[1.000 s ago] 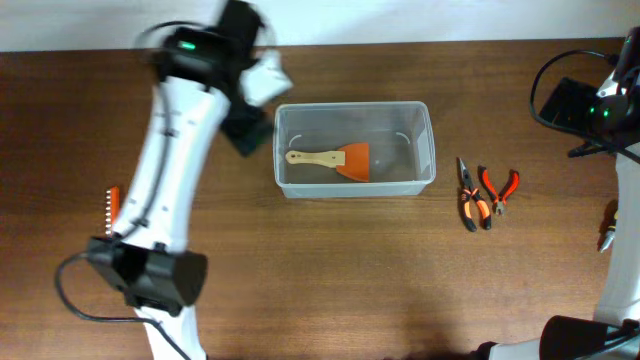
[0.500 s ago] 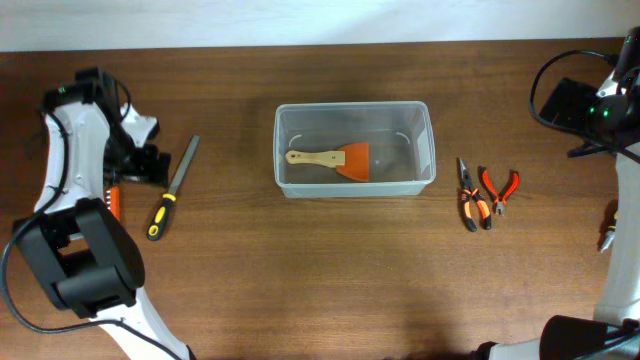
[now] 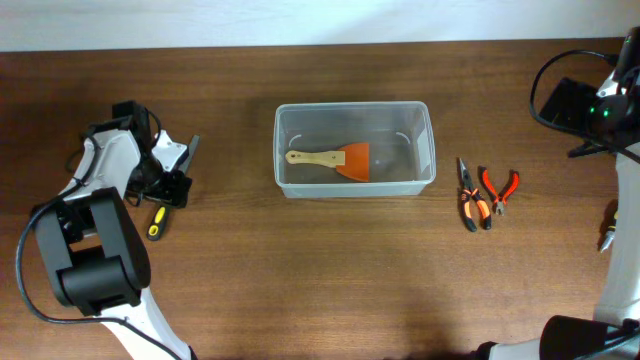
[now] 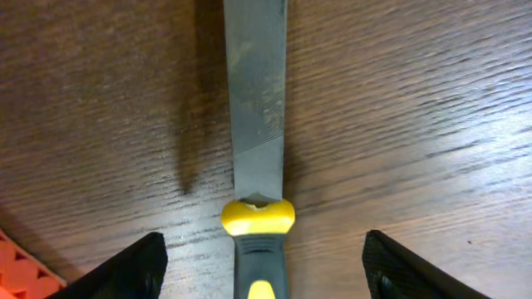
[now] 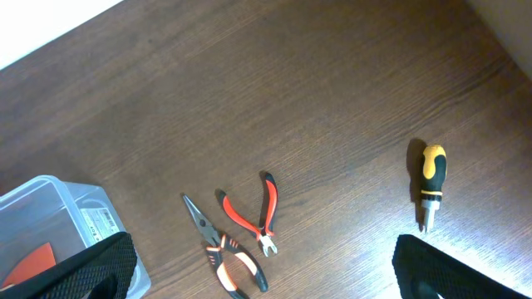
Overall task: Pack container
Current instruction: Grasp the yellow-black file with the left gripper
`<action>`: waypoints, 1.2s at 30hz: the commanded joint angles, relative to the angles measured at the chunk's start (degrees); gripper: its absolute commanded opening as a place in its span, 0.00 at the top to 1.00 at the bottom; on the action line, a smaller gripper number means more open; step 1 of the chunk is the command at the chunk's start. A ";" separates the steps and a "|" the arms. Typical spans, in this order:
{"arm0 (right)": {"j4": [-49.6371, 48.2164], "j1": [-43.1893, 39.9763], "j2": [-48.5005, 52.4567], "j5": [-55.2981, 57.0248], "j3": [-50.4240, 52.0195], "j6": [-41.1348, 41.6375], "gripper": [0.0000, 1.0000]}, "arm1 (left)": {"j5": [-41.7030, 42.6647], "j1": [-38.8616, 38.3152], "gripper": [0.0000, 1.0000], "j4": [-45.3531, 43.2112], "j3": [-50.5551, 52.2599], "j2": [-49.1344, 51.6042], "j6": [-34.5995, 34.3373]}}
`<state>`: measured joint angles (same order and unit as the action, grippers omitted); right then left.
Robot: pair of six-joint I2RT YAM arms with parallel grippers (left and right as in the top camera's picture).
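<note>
The clear container (image 3: 352, 105) stands at the table's middle and holds an orange scraper with a wooden handle (image 3: 335, 160). A flat steel file with a yellow-and-black handle (image 4: 258, 124) lies on the table at the left. My left gripper (image 4: 259, 270) is open and low over it, one finger on each side of the handle, not touching it. In the overhead view the left gripper (image 3: 166, 188) covers the middle of the file; the handle end (image 3: 155, 224) and the blade's tip show. My right gripper (image 5: 266, 270) is open and empty, high above the table at the right.
Long-nose pliers (image 3: 468, 200) and orange cutters (image 3: 500, 188) lie right of the container. A yellow-and-black screwdriver (image 5: 431, 178) lies further right, near the table edge. An orange toothed object (image 4: 21, 266) lies just left of the file's handle.
My left arm has swung from beside the container to the table's left and come down over the file. The right arm has not moved.
</note>
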<state>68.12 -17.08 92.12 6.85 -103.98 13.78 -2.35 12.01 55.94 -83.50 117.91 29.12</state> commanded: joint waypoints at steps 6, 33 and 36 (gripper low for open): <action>-0.15 -0.24 0.15 0.92 -0.11 0.68 0.01 | -0.20 0.13 0.34 -2.62 2.29 0.83 1.14; -0.15 -0.24 0.15 0.92 -0.11 0.68 0.01 | -0.39 0.13 0.98 -5.29 3.89 1.20 1.09; -0.15 -0.24 0.15 0.92 -0.11 0.68 0.01 | -0.39 0.11 0.98 -3.43 1.99 0.83 0.81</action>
<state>68.14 -17.08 92.12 6.85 -103.98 13.74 -2.98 12.05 52.03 -80.12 117.64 29.98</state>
